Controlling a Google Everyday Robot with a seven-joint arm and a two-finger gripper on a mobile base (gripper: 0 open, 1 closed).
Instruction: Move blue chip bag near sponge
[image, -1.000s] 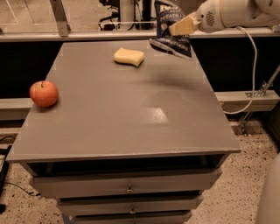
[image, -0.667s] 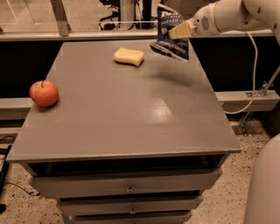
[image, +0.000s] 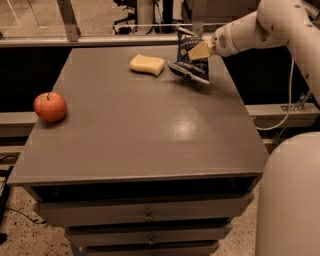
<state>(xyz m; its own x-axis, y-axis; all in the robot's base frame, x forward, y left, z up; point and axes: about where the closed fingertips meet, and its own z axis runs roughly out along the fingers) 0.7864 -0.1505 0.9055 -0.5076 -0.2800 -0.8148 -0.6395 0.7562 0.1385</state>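
Observation:
The blue chip bag (image: 190, 62), dark navy with white lettering, hangs tilted at the table's far right, its lower edge at or just above the tabletop. My gripper (image: 198, 50) comes in from the right on the white arm and is opening at the bag's upper part. The sponge (image: 147, 64), a pale yellow wavy block, lies on the table just left of the bag, a short gap apart.
A red apple (image: 50, 106) sits near the left edge of the grey table (image: 145, 130). Drawers run below the front edge. A white robot body part (image: 290, 200) fills the lower right. A rail and chairs stand behind the table.
The gripper has carried the bag left and slightly down, closer to the sponge. The sponge and apple have not moved.

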